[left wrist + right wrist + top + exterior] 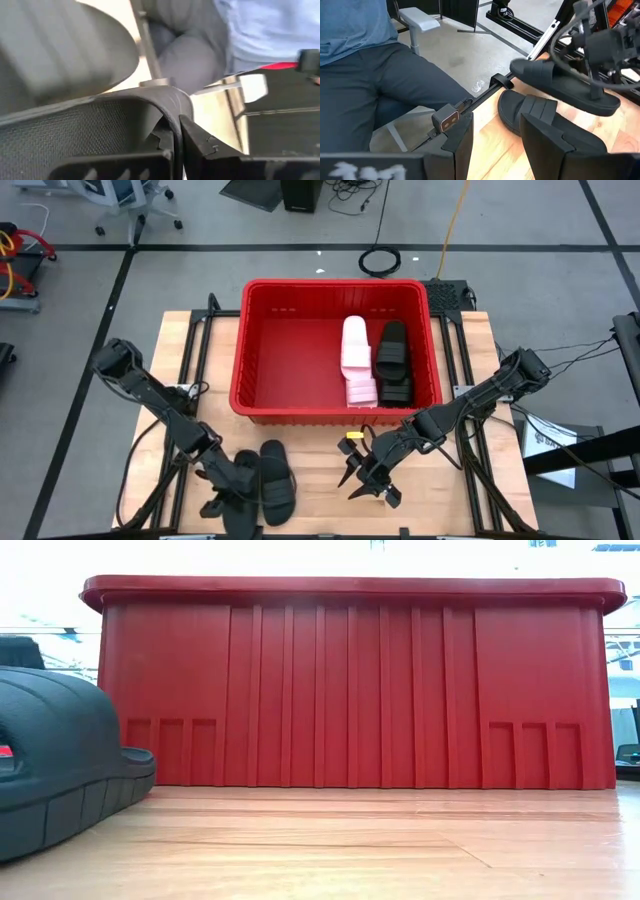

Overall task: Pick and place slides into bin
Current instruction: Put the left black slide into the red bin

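I read the bin as a red plastic tub, thick-rimmed, its outer wall ribbed in vertical panels in the low view; it sits at the far middle of the wooden table. Inside, toward its right side, a pale pink slide lies beside a matte black slide, lengthwise, touching or nearly so.

Near the front-left table edge I see a black slide on the table, flat, sole down, wide strap ribbed. Just beside it, the left gripper is clamped on a lifted black slide; in the right wrist view that sandal hangs tilted above the one on the wood, clear of it. The left wrist view shows its matte, finely textured rubber close against the fingers.

The left arm reaches forward from its base at the table's left side, low and stretched.

The right gripper hovers at front centre, fingers apart, holding nothing, the arm angled in from the right.

A seated person is visible past the front table edge.
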Tool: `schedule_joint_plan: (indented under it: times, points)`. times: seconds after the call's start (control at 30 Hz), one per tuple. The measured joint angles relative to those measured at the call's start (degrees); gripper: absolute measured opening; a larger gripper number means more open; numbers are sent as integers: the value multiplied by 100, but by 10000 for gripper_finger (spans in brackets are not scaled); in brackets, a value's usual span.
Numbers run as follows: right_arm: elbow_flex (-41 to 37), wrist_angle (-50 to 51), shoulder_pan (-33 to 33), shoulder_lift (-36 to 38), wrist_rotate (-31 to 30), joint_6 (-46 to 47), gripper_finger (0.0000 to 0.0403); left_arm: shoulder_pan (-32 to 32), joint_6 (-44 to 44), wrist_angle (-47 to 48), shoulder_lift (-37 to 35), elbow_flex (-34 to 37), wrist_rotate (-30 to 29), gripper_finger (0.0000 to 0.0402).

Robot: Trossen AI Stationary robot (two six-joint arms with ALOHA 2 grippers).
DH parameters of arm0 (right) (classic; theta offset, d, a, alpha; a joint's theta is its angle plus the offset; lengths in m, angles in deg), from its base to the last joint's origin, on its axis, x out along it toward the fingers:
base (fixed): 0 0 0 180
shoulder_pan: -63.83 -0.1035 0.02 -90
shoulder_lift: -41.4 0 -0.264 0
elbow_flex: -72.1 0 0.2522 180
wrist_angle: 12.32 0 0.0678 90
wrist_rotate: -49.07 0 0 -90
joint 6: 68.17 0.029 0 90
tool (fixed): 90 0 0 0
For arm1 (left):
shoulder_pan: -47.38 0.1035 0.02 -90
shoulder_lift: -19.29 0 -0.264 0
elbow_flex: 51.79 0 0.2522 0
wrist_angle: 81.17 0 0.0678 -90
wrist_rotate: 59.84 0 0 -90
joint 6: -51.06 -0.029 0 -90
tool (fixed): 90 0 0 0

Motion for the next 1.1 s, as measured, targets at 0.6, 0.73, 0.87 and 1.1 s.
schedule_joint_plan:
  times: [0.6,0.73,0.87,1.1]
  points:
    - [4,-916,0,5,20,57,150,371,-2082,-1169,-1215,-7,-428,19]
    - [4,-967,0,102,-33,27,150,736,-2871,-1201,-1672,-7,-645,10]
    - [4,-1022,3,323,-524,-47,150,1183,-3533,-1178,-2228,-7,-681,4]
    - [4,-752,58,933,-1523,-159,150,2403,-3773,-86,-3020,-351,-588,19]
